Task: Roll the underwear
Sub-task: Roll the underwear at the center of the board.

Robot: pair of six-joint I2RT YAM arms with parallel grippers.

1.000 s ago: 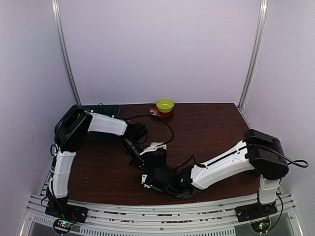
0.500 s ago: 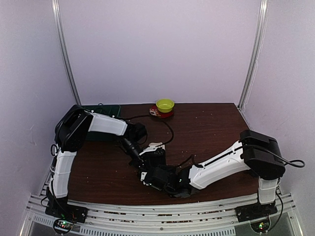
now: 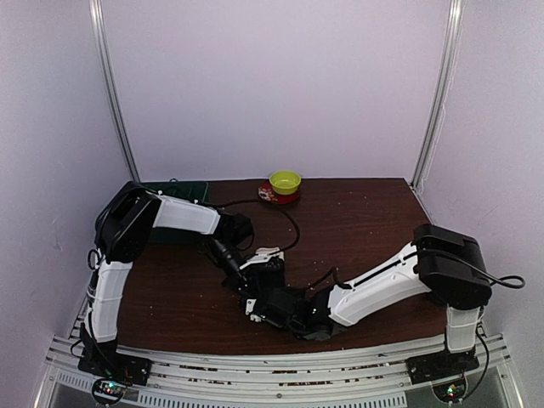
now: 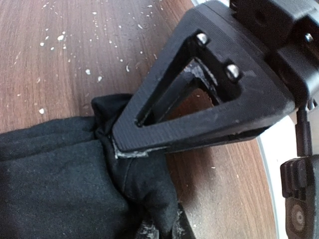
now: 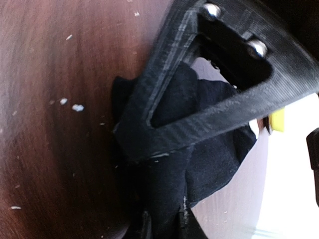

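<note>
While the roll is being formed, anchor one end of the underwear point(image 3: 269, 265) with one arm and turn the other end over in short, even passes, with the fabric taut between the two.

Top external view: the underwear lies near the front middle of the desk point(image 3: 365, 221), with the left fingers point(image 3: 241, 274) at its left side and the right fingers point(image 3: 260, 304) at its near side. Both arms crowd it, so neither grip can be judged from above.

Left wrist view: the left fingers point(image 4: 199, 124) are drawn tight together, pinching a puckered corner of the black fabric point(image 4: 50, 174) at their tip. The rest of the garment spreads away on the desk.

Right wrist view: one of the left fingers point(image 5: 209, 123) lies across the bunched fabric point(image 5: 214, 154), touching it. The right fingers are drawn together, pinching the cloth. Confirm a full bite before turning.
</note>
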